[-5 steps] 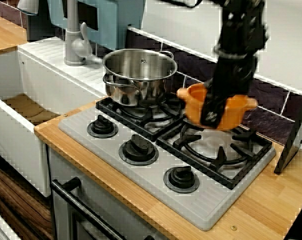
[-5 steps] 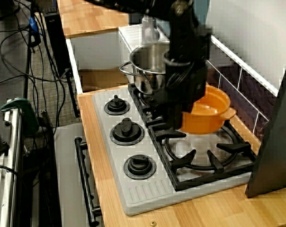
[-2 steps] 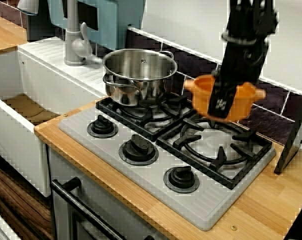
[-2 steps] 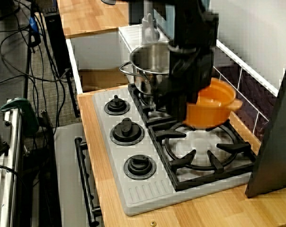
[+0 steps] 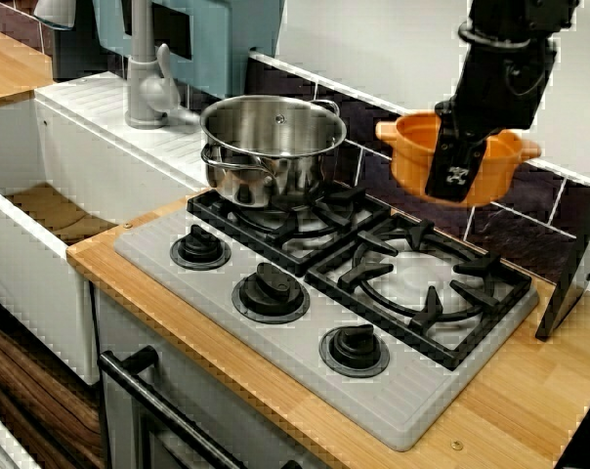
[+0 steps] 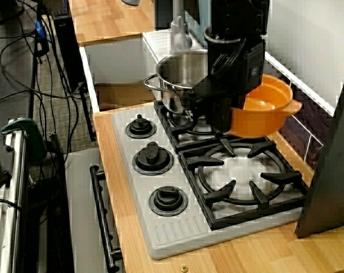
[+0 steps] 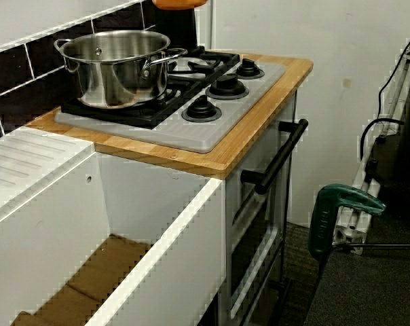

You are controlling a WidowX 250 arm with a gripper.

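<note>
In the front view my gripper (image 5: 457,164) is shut on the near rim of a small orange pot (image 5: 410,158) with two side handles. The pot hangs well above the right-hand burner grate (image 5: 422,280), close to the dark tiled back wall. The view from the stove's right end shows the gripper (image 6: 220,115) in front of the orange pot (image 6: 265,106), hiding its left side. In the view from the sink end only the orange pot's underside (image 7: 180,3) shows at the top edge. A steel pot (image 5: 273,143) stands on the left burner, apart from the orange one.
Three black knobs (image 5: 270,290) line the front of the grey hob. A grey faucet (image 5: 145,68) and a white sink (image 5: 41,210) lie to the left. A dark panel (image 5: 580,256) leans at the right. An oven handle (image 7: 273,157) and a green clamp (image 7: 337,210) sit below.
The gripper has lifted the orange pot upward and back to the right, from just over the right burner to well above it near the wall. The steel pot has not moved.
</note>
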